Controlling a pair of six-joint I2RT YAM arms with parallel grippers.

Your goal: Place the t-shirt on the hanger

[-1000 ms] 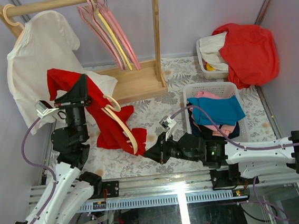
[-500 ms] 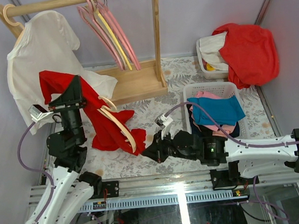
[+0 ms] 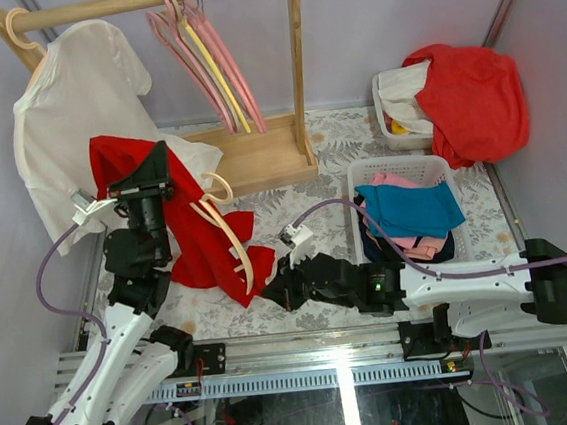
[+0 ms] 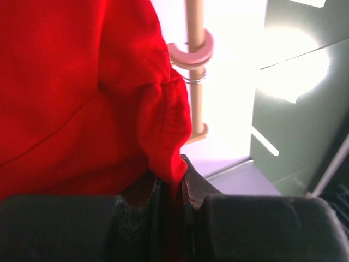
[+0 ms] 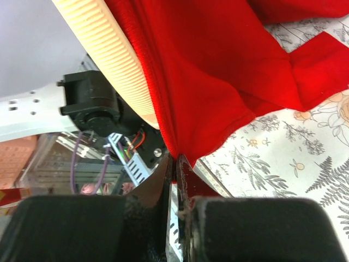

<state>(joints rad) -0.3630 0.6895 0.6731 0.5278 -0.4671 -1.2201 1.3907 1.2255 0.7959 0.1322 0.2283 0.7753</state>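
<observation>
At the left of the top view, your left claw [image 3: 158,162] is clenched on a fold of the red t-shirt [image 3: 197,253], lifting that end above the table [image 3: 309,215]. The hanger [image 3: 230,240] lies in the cloth at centre-left, with its hook sticking out at the top and one arm slanting down to the right. Just right of that, your right claw [image 3: 271,294] is pinched tight on the shirt's lower edge, close beside the hanger's arm.

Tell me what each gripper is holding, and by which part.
Both hold the t-shirt: the left gripper pinches a bunched fold at its raised end, the right gripper its lower edge beside the hanger.
</observation>
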